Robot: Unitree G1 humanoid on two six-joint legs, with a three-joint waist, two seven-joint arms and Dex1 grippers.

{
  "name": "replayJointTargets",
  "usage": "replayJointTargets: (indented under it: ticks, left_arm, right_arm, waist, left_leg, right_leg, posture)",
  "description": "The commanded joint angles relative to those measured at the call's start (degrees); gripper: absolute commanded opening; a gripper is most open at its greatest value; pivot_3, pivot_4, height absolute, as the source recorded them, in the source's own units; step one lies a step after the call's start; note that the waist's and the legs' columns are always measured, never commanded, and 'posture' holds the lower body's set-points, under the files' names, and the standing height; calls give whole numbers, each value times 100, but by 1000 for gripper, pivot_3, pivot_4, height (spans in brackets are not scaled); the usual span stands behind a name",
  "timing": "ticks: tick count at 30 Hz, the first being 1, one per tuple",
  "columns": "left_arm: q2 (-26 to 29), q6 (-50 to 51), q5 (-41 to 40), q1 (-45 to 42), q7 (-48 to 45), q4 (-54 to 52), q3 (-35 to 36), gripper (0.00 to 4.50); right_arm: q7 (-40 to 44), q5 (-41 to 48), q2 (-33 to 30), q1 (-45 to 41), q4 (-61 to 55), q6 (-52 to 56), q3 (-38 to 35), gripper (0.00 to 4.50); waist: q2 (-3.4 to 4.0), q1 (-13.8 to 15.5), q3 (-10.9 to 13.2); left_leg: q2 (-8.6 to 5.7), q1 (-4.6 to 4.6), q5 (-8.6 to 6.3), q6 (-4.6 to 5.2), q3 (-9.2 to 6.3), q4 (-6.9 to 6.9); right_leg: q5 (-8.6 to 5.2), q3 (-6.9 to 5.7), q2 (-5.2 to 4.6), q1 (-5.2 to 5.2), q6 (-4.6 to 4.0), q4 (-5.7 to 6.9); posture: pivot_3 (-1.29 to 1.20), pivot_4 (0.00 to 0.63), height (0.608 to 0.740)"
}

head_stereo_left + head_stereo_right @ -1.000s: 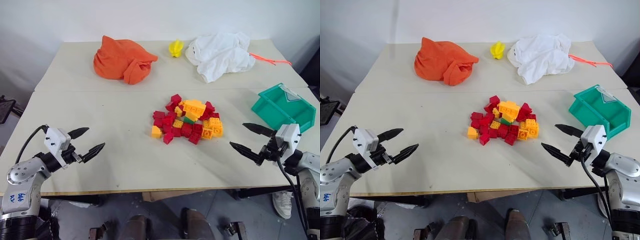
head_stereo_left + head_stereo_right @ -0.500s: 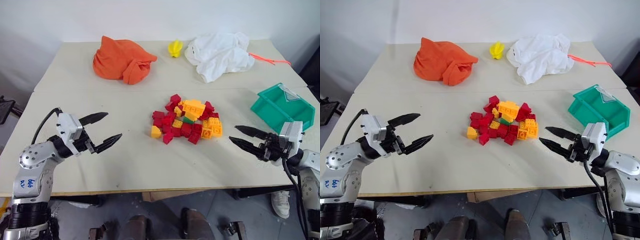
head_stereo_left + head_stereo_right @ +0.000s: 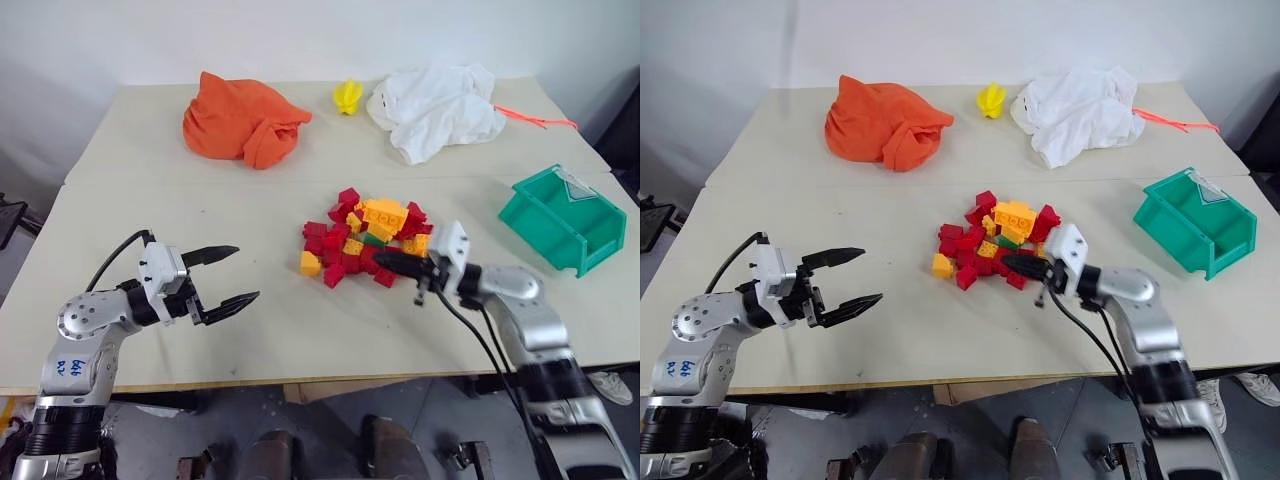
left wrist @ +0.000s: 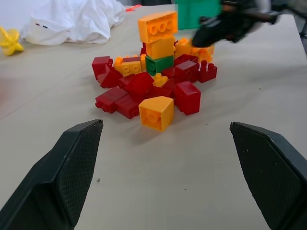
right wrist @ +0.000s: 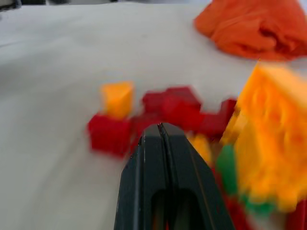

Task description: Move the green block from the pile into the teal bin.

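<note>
Here the left gripper (image 3: 232, 274) hovers over the near left of the bench (image 3: 150, 210), its fingers spread wide and empty, aimed toward the pile (image 3: 368, 240). Midway across, the green block (image 4: 159, 63) sits within the heap of red, yellow and orange bricks, beneath stacked orange ones. Just right of it, the right gripper (image 3: 382, 262) has its fingers pressed together, holding nothing, tips at the pile's near edge. Farther right, well apart, stands the teal bin (image 3: 560, 221).

Head cameras look down over the table (image 3: 250, 330); both wrist cameras face the pile (image 4: 153, 76) closely.
</note>
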Motion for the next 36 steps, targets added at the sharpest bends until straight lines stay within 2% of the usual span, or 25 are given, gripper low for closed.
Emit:
replayJointTargets:
  ticks: [1, 4, 9, 14, 20, 25, 30, 34, 36]
  left_arm:
    - [-77, -134, 50, -80, 80, 9, 6, 4500]
    - [-139, -151, 62, -115, 148, -1, -21, 4500]
    - [-253, -170, 106, -80, 253, -37, -75, 4500]
    - [-296, -147, 113, -13, 293, -76, -64, 4500]
    - [-312, -138, 106, -31, 332, -50, -60, 4500]
    - [-317, -111, 82, -24, 356, -69, -51, 4500]
    - [-272, -73, 41, 15, 348, -91, 16, 4500]
    - [-262, -79, 10, 41, 375, -95, 121, 4500]
    - [-245, -70, -4, 55, 381, -106, 168, 4500]
  right_arm:
    - [-348, -397, 188, -745, 998, -366, 3, 18]
    - [-512, -600, 185, -1354, 1954, -733, -123, 18]
    - [-1151, -1116, -165, -2279, 3999, -1431, -232, 18]
    - [-1047, -1255, -258, -2603, 4672, -1876, -272, 18]
    - [130, -1006, -118, -1981, 3719, -1860, -140, 18]
    - [537, -897, -245, -1200, 2362, -1254, -11, 18]
    - [530, -94, -558, -667, 1165, -395, -695, 18]
    - [696, 286, -1131, -181, 656, 20, -1198, 18]
    - [743, 480, -1364, 82, 435, 244, -1418, 396]
  waist:
    - [0, -3, 0]
    - [0, -6, 0]
    - [0, -27, 0]
    - [0, -154, 0]
    - [2, -278, 0]
    - [2, -260, 0]
    - [7, -126, 4]
    - [8, -49, 4]
    - [8, 7, 4]
  left_leg:
    - [0, -3, 0, 0, -2, 1]
    - [-2, -7, 0, 0, -11, 5]
    - [-6, -10, 0, 0, -19, 4]
    - [-4, -11, 0, 0, -21, -4]
    - [6, -10, 0, -1, -19, -10]
    - [3, -9, 0, 0, -22, -1]
    - [-1, -14, 0, -1, -23, 17]
    - [-1, -19, -2, -3, -30, 24]
    - [-1, -19, -3, -4, -29, 22]
  right_leg:
    - [0, -3, 0, 0, 0, -1]
    - [1, -9, -1, 0, -1, 1]
    - [1, -15, -3, 1, -2, 0]
    - [0, -21, -2, 1, -2, -2]
    - [0, -27, 2, 0, -3, -2]
    - [0, -26, -2, 5, -2, 0]
    - [0, -25, -7, 6, -2, 1]
    - [0, -28, -7, 7, -2, 0]
    - [0, -30, -6, 8, -2, -2]
  posture:
    - [0, 150, 740]
    - [0, 150, 740]
    - [0, 150, 740]
    - [0, 150, 740]
    - [0, 150, 740]
    - [0, 150, 740]
    - [0, 150, 740]
    - [0, 150, 740]
    - [0, 150, 740]
